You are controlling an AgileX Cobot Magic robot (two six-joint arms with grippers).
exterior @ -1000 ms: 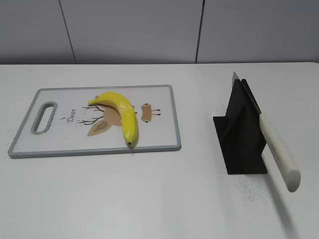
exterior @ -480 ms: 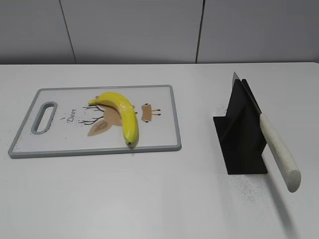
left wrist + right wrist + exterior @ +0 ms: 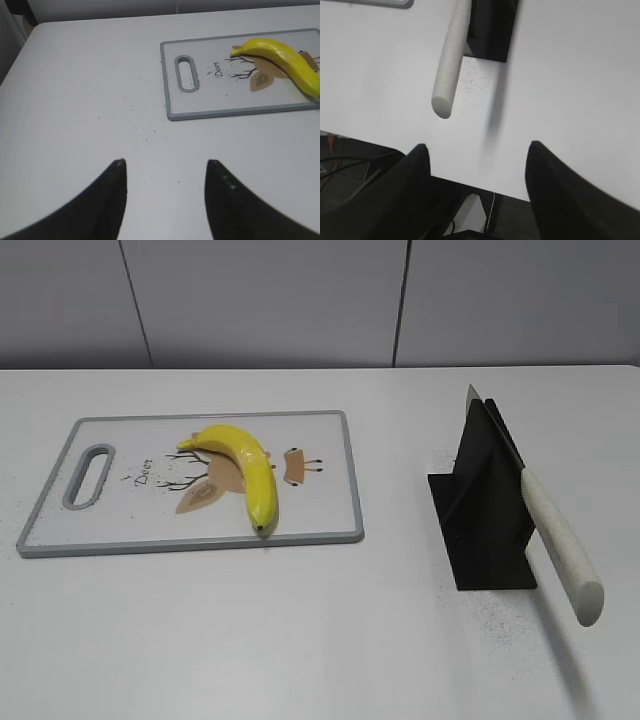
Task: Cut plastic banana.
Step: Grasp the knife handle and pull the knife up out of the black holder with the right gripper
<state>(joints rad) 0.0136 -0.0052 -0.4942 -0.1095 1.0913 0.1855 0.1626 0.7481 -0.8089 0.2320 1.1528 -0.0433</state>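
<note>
A yellow plastic banana (image 3: 245, 468) lies on a white cutting board with a grey rim (image 3: 330, 521); both also show in the left wrist view, the banana (image 3: 282, 57) at top right on the board (image 3: 170, 80). A knife with a white handle (image 3: 560, 545) rests slanted in a black stand (image 3: 485, 510); its handle (image 3: 450, 60) and the stand (image 3: 490, 30) show in the right wrist view. My left gripper (image 3: 165, 162) is open and empty over bare table, left of the board. My right gripper (image 3: 477, 146) is open and empty at the table's near edge, below the knife handle. Neither gripper shows in the exterior view.
The white table (image 3: 320, 640) carries the board at left and the knife stand at right. Its front edge (image 3: 470, 186) runs between my right fingers, with cables and floor below. A grey wall stands behind the table.
</note>
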